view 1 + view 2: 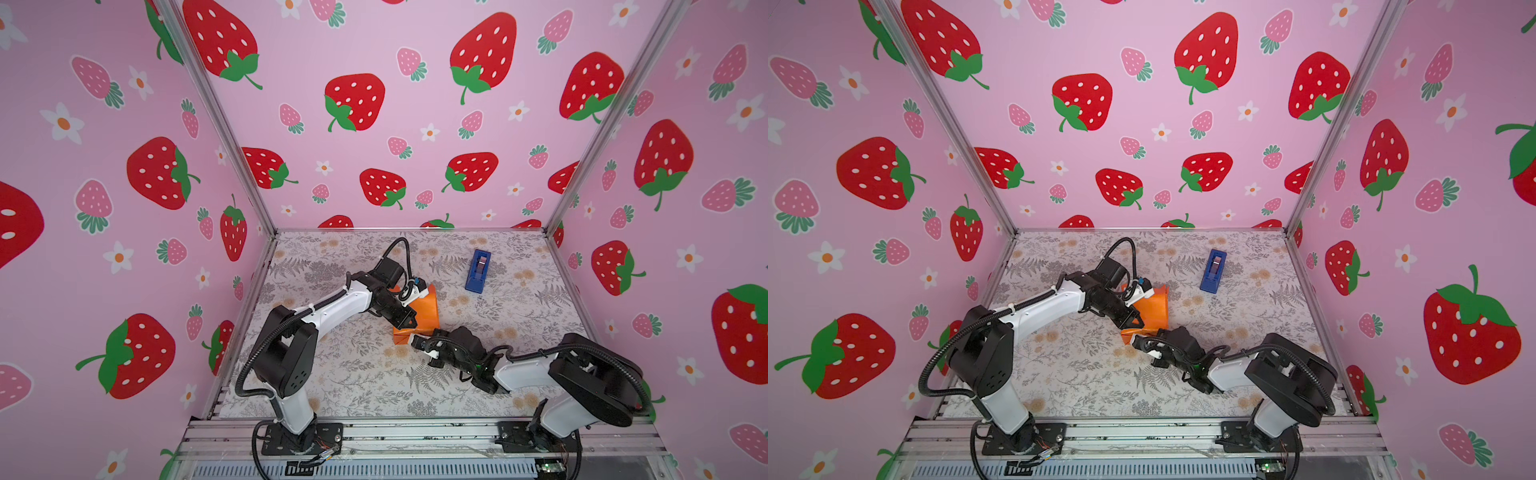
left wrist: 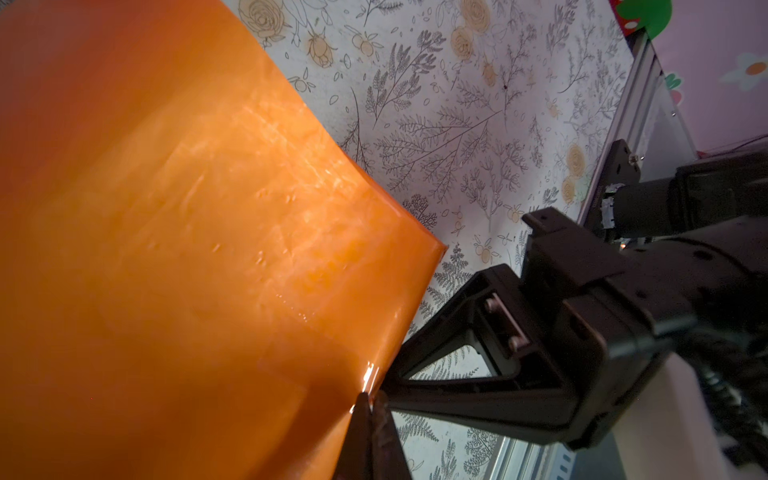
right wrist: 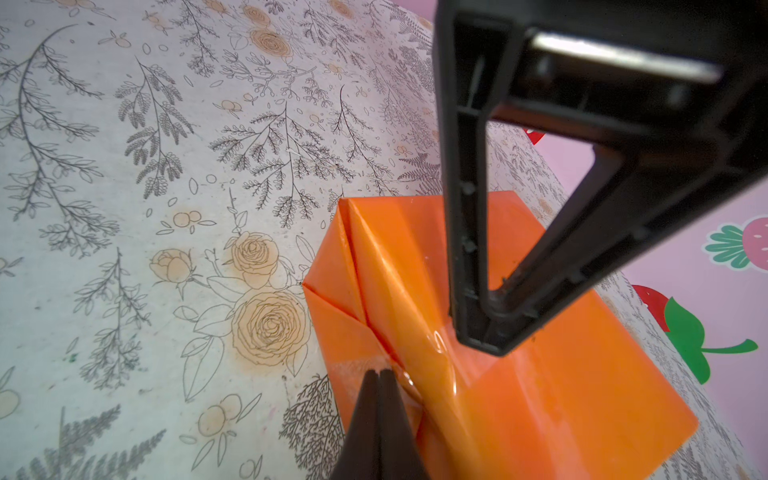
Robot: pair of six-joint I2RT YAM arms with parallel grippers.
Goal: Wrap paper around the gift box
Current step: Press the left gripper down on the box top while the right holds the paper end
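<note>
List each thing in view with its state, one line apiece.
paper, folded around a boxy shape, one flap standing up
gift box, not visible, presumably under the paper
tape dispenser, set down, apart from both grippers
left gripper, shut on the paper's raised flap
right gripper, shut, tips at the paper's folded end

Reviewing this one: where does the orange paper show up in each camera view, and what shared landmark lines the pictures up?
Top view: paper at lower centre, below-left of the blue tape dispenser.
Top view: paper at the same lower-centre spot.
Left wrist: paper fills over half the frame, glossy orange.
Right wrist: paper folded into a box shape on the table.
Shared landmark: the floral table cover, visible in all four.
</note>
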